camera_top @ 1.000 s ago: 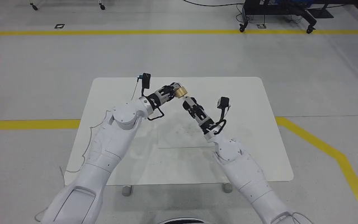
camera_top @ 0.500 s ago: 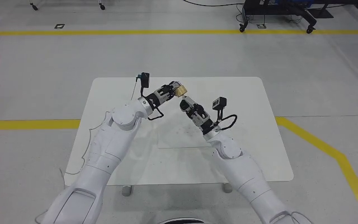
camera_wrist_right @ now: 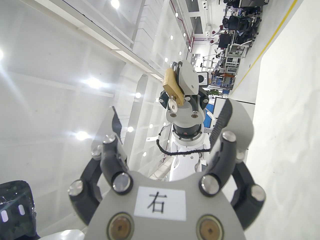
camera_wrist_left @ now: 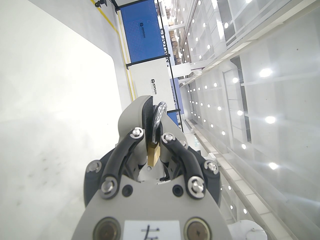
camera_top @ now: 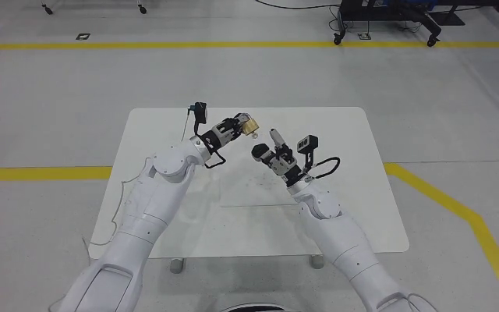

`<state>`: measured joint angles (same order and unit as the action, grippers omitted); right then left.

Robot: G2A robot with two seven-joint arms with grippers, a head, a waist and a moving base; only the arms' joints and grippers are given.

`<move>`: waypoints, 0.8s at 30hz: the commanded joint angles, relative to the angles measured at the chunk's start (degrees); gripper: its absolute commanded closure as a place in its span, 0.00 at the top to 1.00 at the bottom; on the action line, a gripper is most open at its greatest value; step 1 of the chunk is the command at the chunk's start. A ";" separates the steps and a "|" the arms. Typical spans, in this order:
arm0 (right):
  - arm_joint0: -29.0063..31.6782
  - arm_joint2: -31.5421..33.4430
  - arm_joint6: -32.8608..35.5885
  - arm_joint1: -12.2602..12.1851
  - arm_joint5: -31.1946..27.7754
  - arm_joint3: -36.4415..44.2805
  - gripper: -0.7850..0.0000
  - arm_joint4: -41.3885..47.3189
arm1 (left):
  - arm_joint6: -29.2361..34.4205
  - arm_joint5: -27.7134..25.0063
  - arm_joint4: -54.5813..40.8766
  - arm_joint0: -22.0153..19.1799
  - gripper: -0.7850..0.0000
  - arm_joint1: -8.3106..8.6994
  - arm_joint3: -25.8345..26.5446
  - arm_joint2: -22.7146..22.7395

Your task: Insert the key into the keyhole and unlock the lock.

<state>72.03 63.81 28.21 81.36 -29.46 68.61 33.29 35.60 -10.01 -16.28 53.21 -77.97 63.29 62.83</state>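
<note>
Left gripper [camera_wrist_left: 156, 123] is closed on a small brass padlock [camera_wrist_left: 153, 156] and holds it in the air above the far middle part of the white rectangular table [camera_top: 351, 195]. In the left wrist view the silver curved shackle [camera_wrist_left: 158, 116] lies between the two grey fingers, and the brass body sits deeper, toward the palm of this gripper. I cannot tell whether the shackle is open or locked.

From the right wrist view, the padlock lies along one finger of the left gripper. A small silver metal key [camera_wrist_right: 173, 106] is in the keyhole at the end of the brass body, and its round head with a hole sticks out of the lock. Nothing touches the head of the key.

The right gripper [camera_wrist_right: 172, 116] has its fingers [camera_wrist_right: 226, 118] wide apart, and nothing is between them. Their ribbed black pads face each other. This gripper points toward the padlock and the key, and it is near them but not touching. In the top view the two grippers are just beside each other over the table, with a small gap between them, and the padlock is at the tip of the left one.
</note>
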 commanded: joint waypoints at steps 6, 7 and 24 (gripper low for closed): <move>4.39 2.54 2.99 -0.93 4.97 6.78 0.39 2.24 | -1.53 -2.06 0.56 2.40 0.00 0.22 3.32 0.78; 4.75 2.68 2.95 -1.00 5.49 7.30 0.36 2.01 | -1.61 -2.13 0.68 2.58 0.00 0.24 3.58 0.81; 4.43 1.81 -4.55 -0.81 9.64 9.34 0.22 -3.61 | -1.37 -2.65 2.88 3.49 0.00 0.40 5.03 0.75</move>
<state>76.59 65.70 23.63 80.51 -19.92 78.04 29.45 34.20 -12.66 -13.40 56.70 -77.58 68.32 63.56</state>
